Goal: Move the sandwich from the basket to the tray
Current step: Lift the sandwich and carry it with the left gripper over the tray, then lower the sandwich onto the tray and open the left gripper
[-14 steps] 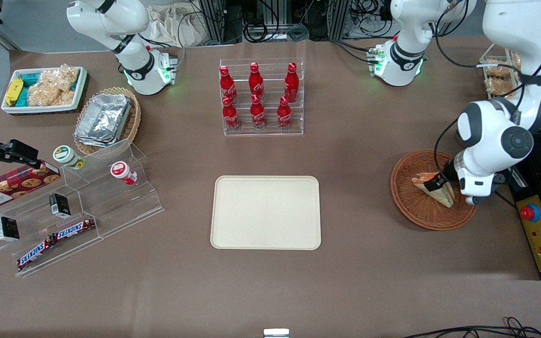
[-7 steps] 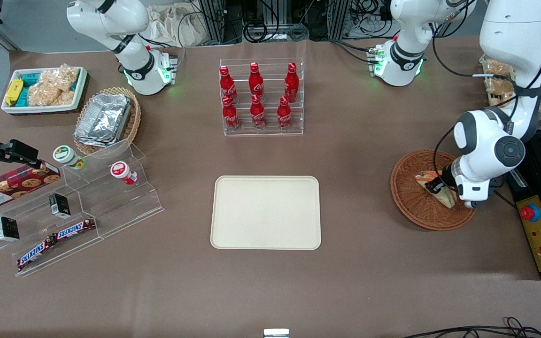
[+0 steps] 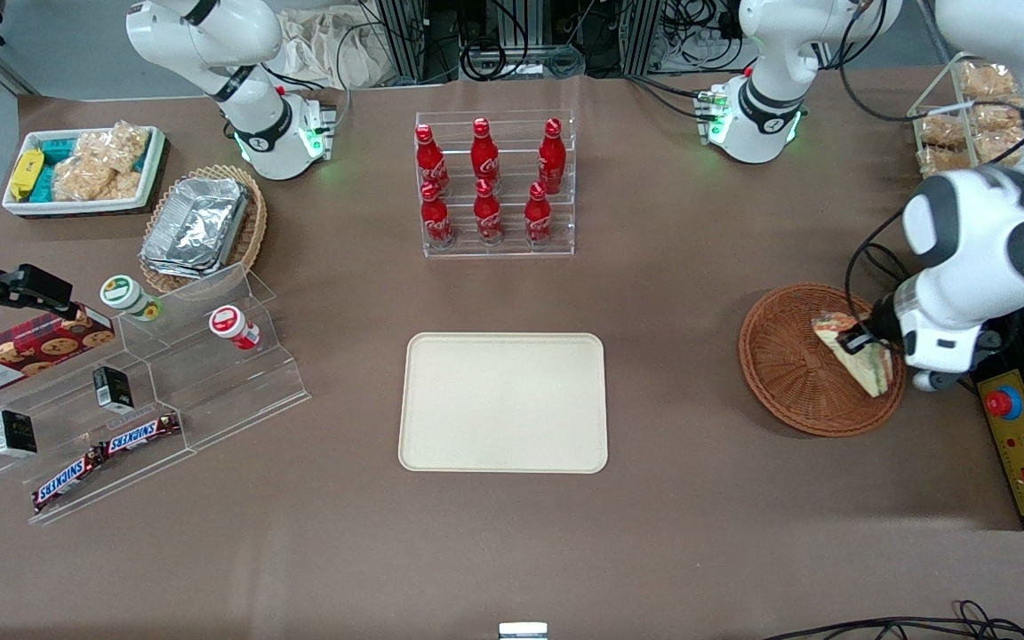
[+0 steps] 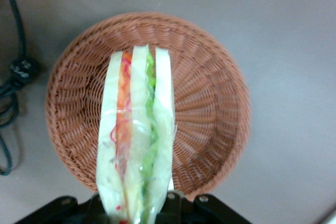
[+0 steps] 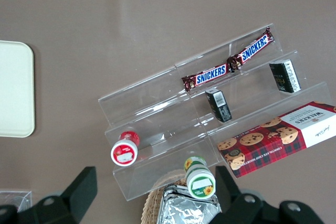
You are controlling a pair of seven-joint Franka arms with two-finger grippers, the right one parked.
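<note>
My left gripper (image 3: 863, 342) is shut on the sandwich (image 3: 859, 357), a wrapped wedge of pale bread with orange and green layers, and holds it lifted above the reddish-brown wicker basket (image 3: 788, 373). The left wrist view looks down the sandwich (image 4: 137, 140) between the gripper (image 4: 137, 211) fingers, with the basket (image 4: 210, 103) below and nothing else in it. The cream tray (image 3: 503, 402) lies flat in the middle of the table, toward the parked arm from the basket, with nothing on it.
A clear rack of red cola bottles (image 3: 490, 182) stands farther from the front camera than the tray. A yellow control box (image 3: 1023, 444) with a red button sits beside the basket. A clear stepped shelf of snacks (image 3: 130, 391) and a foil-container basket (image 3: 201, 227) lie toward the parked arm's end.
The gripper has risen with the sandwich and shifted toward the working arm's end of the table; the sandwich now hangs above the basket instead of resting in it.
</note>
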